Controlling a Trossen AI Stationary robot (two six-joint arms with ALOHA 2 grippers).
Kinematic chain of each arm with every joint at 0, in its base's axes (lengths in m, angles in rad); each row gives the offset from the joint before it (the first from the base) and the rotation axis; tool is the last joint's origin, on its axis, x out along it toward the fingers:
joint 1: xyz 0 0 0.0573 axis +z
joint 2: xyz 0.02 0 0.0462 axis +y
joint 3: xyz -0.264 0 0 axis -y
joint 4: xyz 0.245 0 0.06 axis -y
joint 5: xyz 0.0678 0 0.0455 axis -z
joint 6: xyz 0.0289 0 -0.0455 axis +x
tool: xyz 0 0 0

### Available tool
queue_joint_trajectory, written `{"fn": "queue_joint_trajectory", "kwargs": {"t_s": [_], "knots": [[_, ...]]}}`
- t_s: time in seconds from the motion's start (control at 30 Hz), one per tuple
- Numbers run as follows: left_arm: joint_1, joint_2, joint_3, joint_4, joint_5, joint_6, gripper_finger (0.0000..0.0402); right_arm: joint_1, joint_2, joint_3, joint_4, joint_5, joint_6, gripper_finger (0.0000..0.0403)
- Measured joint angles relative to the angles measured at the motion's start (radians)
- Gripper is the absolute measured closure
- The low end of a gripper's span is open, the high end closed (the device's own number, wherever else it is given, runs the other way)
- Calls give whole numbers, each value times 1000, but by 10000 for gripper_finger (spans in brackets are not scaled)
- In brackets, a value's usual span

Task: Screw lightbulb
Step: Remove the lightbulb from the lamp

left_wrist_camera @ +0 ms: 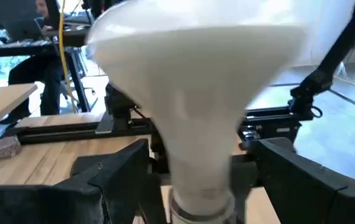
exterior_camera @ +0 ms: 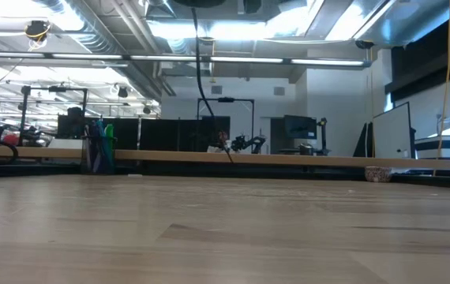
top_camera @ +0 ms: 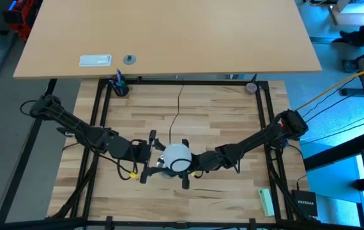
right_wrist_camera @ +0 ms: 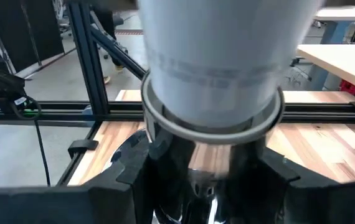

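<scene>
Two tools meet at the bench (top_camera: 233, 115) centre. My left tool (top_camera: 149, 158) stands at the lightbulb (top_camera: 177, 156) from one side; in its wrist view the fingers (left_wrist_camera: 112, 171) flank the narrow neck, and I cannot tell whether they grip. My right tool (top_camera: 191, 167) closes around the shiny socket (right_wrist_camera: 212, 177) beneath, steadying it for threading. The lightbulb's long axis is vertical: globe up, base down into the socket. A black cord (top_camera: 177, 105) trails toward the far edge.
</scene>
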Motion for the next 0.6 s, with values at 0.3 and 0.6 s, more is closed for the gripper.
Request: {"fn": "queue_joint_trajectory", "kwargs": {"t_s": [0.3,0.6], "knots": [[34,60,0,50,125,5,131,0,14,0,-15,11,0,224],[42,60,0,34,50,24,272,4,12,0,-44,196,23,224]]}}
